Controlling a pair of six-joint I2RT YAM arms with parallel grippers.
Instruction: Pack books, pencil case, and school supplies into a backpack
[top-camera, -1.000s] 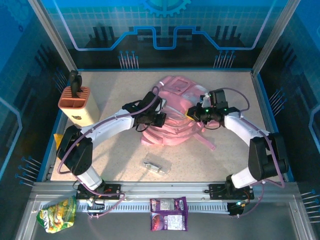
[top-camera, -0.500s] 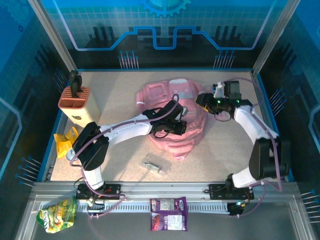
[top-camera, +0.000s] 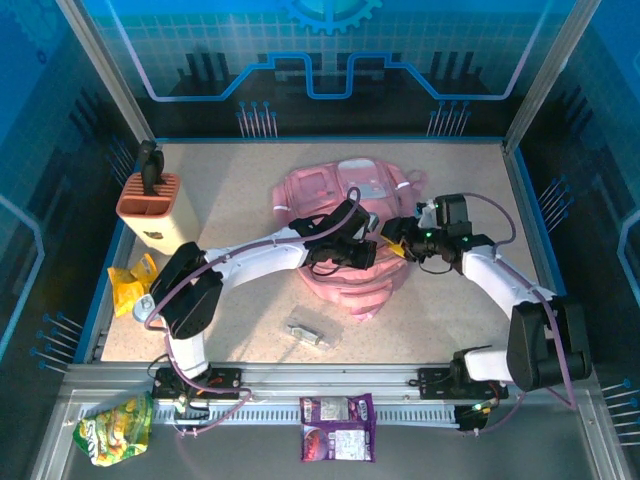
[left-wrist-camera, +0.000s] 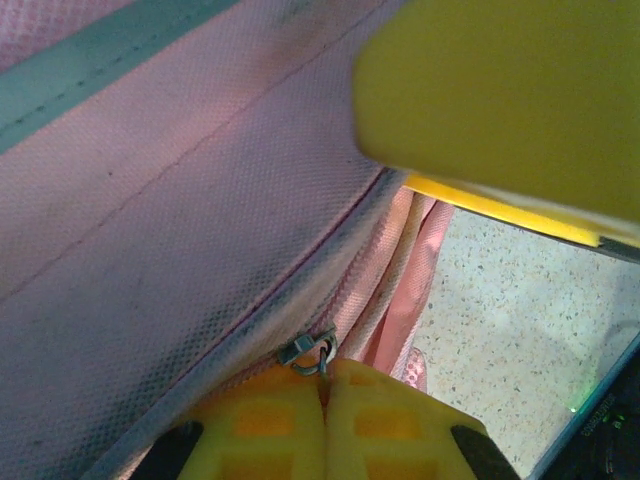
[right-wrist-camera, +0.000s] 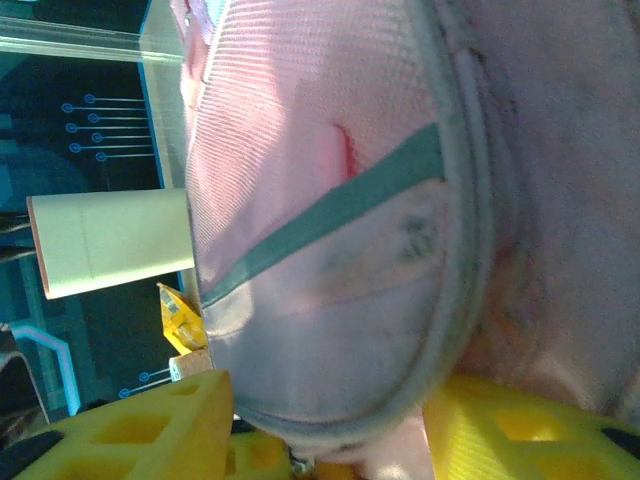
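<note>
The backpack (top-camera: 312, 190) lies at mid-table with its pale picture panels up and toward the far side. One second ago it was a crumpled heap with straps splayed to the near right, so it has since been turned and drawn flatter. The left gripper (top-camera: 358, 252) has travelled from the heap's left flank to the near-right part of the pack. In the left wrist view its jaws are pressed together with the metal zip pull (left-wrist-camera: 308, 349) at their tips, and the pull is judged to be pinched. The right gripper (top-camera: 393, 246) was on the pack one second ago, had backed off to the far right half a second ago, and has now returned to the pack's right edge, just beside the left gripper. In the right wrist view its fingers (right-wrist-camera: 150, 430) stand apart with the zip-edged rim of the pack between them; whether they press the fabric or merely straddle it cannot be told. Judgement: this is a regrasp, with one gripper on the pull and the other placed to brace the rim, which is the arrangement needed to run the zip. The school-supply item (top-camera: 308, 335) has not moved. It lies on the table (top-camera: 240, 180) nearer the arm bases than the pack and apart from it, so it remains to be packed. The left arm's shift has uncovered a yellow snack bag (top-camera: 128, 285) at the table's left edge, which is not part of the load
</note>
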